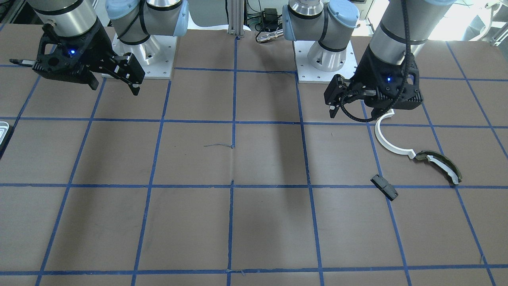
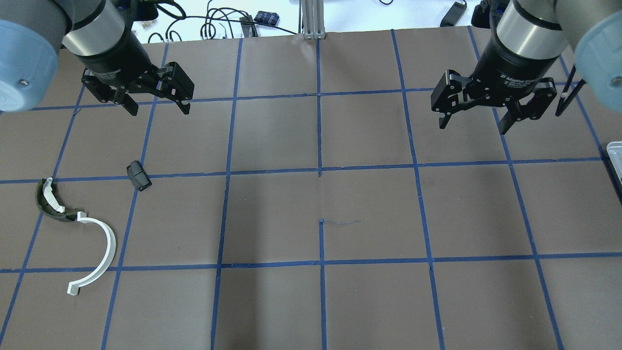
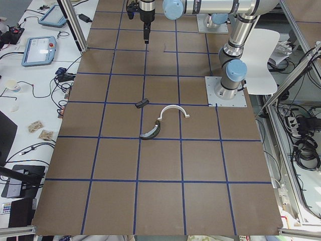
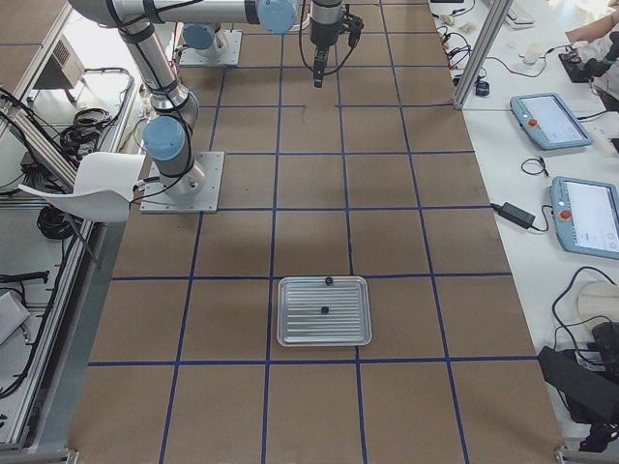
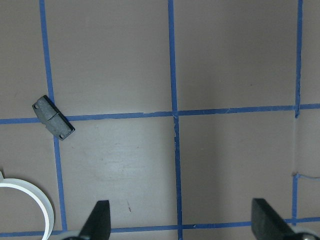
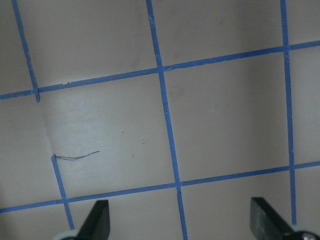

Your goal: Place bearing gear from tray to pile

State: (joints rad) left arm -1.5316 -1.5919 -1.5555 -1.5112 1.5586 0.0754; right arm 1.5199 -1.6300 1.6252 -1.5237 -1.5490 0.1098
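Fingers [image 2: 129, 103] of the left gripper [image 2: 160, 112] are held apart, empty, above the brown blue-taped table [image 2: 369, 204]; the right gripper [image 2: 472, 127] is likewise spread. The silvery ribbed rectangular tray [image 4: 295, 329] is set well apart from the thin white half-ring [image 2: 112, 245], which is touched at one end by the dark olive curved piece [image 2: 43, 206]; the small black oblong block [image 2: 138, 176] is laid diagonally nearby. On the tray two small dark round parts [image 4: 324, 310] are seen, too small for a long axis or heading to be told.

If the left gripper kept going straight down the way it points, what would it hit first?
Likely bare table: the wrist view shows nothing under the left gripper. The block and half-ring sit off to the side.
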